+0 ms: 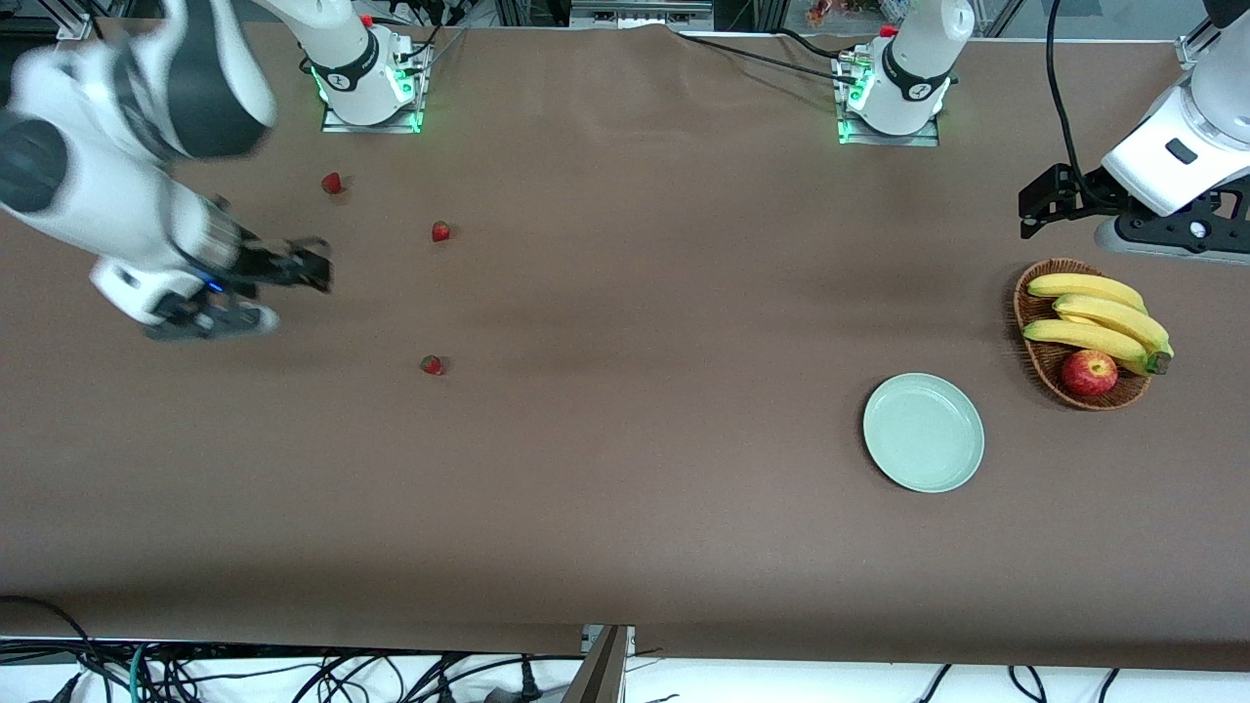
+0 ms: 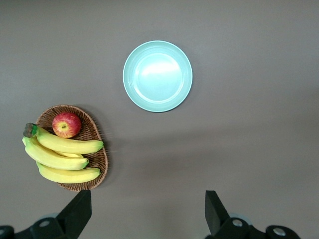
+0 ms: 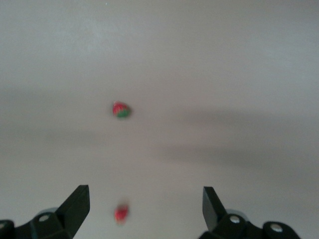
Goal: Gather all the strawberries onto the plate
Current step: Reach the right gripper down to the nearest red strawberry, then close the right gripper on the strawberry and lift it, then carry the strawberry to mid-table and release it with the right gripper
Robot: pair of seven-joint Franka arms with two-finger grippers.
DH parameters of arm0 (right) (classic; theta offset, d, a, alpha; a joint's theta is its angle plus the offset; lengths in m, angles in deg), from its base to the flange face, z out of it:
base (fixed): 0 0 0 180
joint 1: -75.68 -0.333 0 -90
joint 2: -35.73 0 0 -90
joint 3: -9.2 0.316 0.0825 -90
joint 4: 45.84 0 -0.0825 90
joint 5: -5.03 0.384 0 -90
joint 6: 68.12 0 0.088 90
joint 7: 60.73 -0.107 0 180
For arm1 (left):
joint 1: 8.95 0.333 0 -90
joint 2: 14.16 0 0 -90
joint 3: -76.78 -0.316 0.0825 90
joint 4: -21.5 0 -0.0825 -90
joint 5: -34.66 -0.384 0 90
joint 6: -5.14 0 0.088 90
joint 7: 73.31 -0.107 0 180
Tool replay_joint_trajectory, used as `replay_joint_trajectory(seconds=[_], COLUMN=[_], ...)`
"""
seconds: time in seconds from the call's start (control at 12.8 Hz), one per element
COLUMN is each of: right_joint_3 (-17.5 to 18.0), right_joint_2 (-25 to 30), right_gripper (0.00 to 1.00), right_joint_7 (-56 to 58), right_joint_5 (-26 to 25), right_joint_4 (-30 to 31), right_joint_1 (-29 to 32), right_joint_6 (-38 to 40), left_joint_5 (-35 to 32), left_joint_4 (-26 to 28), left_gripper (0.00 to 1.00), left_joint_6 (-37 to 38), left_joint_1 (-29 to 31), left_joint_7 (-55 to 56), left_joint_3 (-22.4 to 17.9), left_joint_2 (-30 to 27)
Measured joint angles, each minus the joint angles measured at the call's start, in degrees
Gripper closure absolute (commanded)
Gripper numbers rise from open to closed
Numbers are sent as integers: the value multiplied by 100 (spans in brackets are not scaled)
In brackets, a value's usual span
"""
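Three tiny red strawberries with green caps [image 1: 332, 183] [image 1: 440, 230] [image 1: 431, 365] lie loose on the brown table covering [image 1: 625, 469] at my right arm's end, well apart from the round pale mint-green plate [image 1: 923, 432], bare beside a brown wicker basket of bananas [image 1: 1086, 334] and an apple. My right gripper [image 1: 305, 268] hangs among the berries, fingers spread, probably choosing one; its view is blurred. My left gripper [image 1: 1037, 207] waits spread above the basket's end, dark cables trailing along the table's edge
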Motion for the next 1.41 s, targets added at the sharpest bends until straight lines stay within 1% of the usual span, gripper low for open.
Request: replay_joint_trajectory(seconds=[0.08,0.16,0.31,0.47,0.63,0.7,0.78,0.94,1.17,1.25,1.41], right_joint_3=[49,94,198,252,252,252,252,252,252,252,276], right_joint_2=[-285,-577,-1144,-1565,-1744,-1776,-1809,-1912,-1993,-1994,-1995], right_gripper=[0,0,0,4,10,16,27,54,91,100,100], right_joint_7=[-163,-295,-366,-366,-365,-365,-364,-363,-363,-364,-362], right_joint_5=[0,0,0,0,0,0,0,0,0,13,218], right_joint_4=[389,618,707,695,688,686,686,684,663,655,589], right_joint_1=[-165,-295,-384,-383,-379,-377,-376,-373,-342,-339,-342], right_joint_6=[-846,-1478,-2325,-2807,-2907,-2932,-3007,-3181,-3285,-3285,-3260], left_joint_5=[0,0,0,0,0,0,0,0,0,0,0], left_joint_4=[1,2,2,2,3,2,2,2,2,2,3], left_gripper=[0,0,0,0,0,0,0,0,0,0,0], left_joint_6=[1,5,19,29,54,65,69,73,81,84,85], left_joint_1=[-1,-1,-2,-4,-5,-5,-5,-8,-11,-10,-10], left_joint_7=[0,0,0,0,0,0,0,0,24,31,36], left_joint_3=[4,9,13,20,21,21,21,25,25,24,23], left_joint_2=[0,0,0,0,0,0,0,0,0,0,0])
